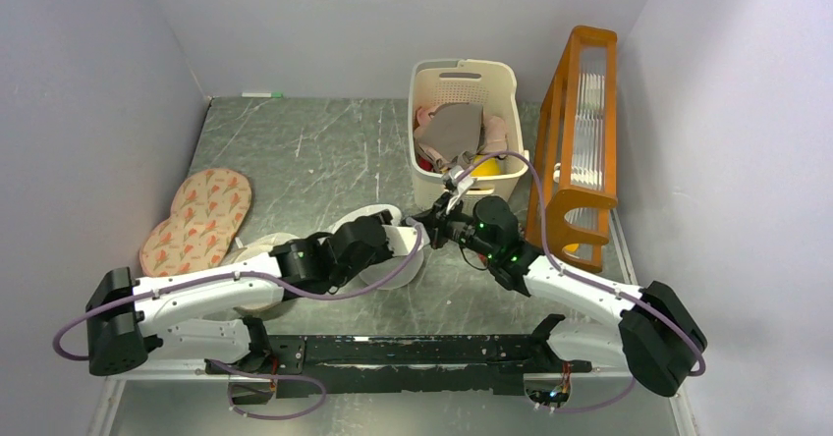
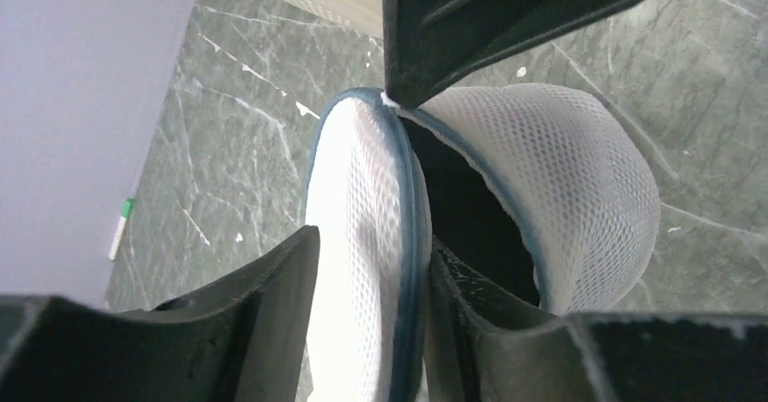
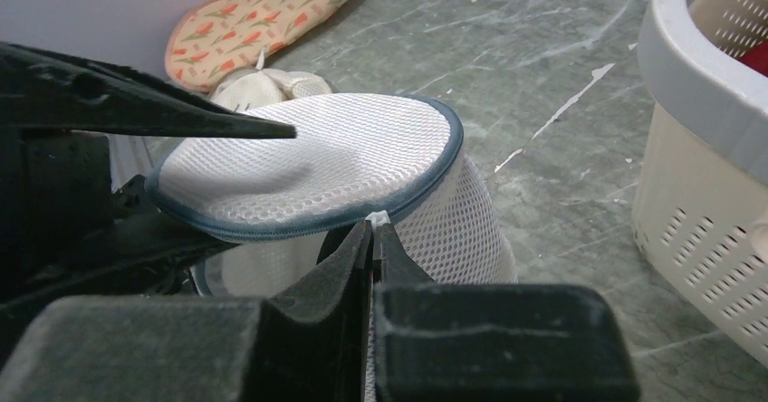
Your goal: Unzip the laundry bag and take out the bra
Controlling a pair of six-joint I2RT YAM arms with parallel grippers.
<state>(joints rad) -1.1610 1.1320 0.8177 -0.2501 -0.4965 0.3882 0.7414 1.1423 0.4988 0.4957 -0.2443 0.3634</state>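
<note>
A grey-green marbled tabletop sits between pale walls, with a basket and an orange rack at the far right. The bag lies mid-table between the arms, its lid lifted and the gap showing only dark inside. The left tool is part open, its fingers on either side of the lid. The right tool is closed tight on the white zip tab at the rim.

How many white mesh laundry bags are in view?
1: the round white mesh laundry bag, partly unzipped, at table centre. The cream slatted plastic basket could hide others.
</note>
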